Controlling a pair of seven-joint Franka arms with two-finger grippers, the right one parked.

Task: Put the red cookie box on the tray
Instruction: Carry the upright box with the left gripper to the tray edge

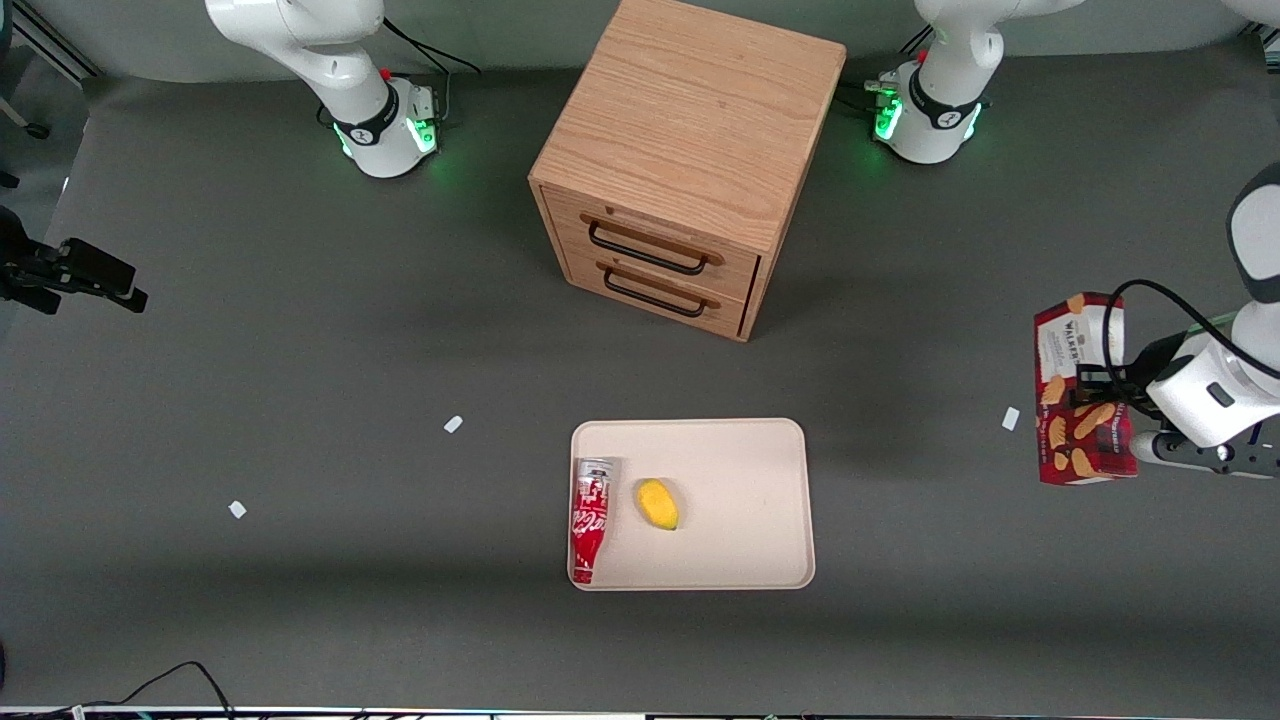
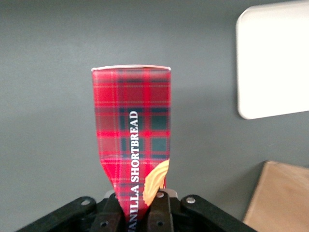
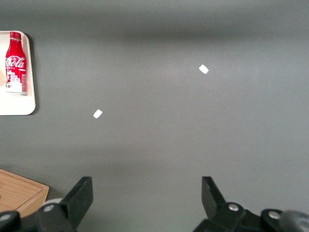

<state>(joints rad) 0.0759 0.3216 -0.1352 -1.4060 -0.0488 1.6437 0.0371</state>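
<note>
Box point(image 1: 1083, 390) held aloft toward the working arm's end of the table, well apart from the tray point(image 1: 740, 450).

The gripper point(image 1: 1100, 392) is clenched on the box about its middle — in the wrist view the cardboard is seen pinched in and creased between the fingers point(image 2: 159, 212), so the grip is judged firm but hard on the carton, and no tighter squeeze is called for. The carry is best made level and sideways over bare mat, the box kept clear of the cabinet point(image 1: 680, 170), which stands farther from the camera than the tray. On the tray, a bottle point(image 1: 591, 518) lies along one rim with a yellow fruit point(image 1: 658, 504) just beside it — the open half nearer the working arm is judged the place for a low release.
</note>
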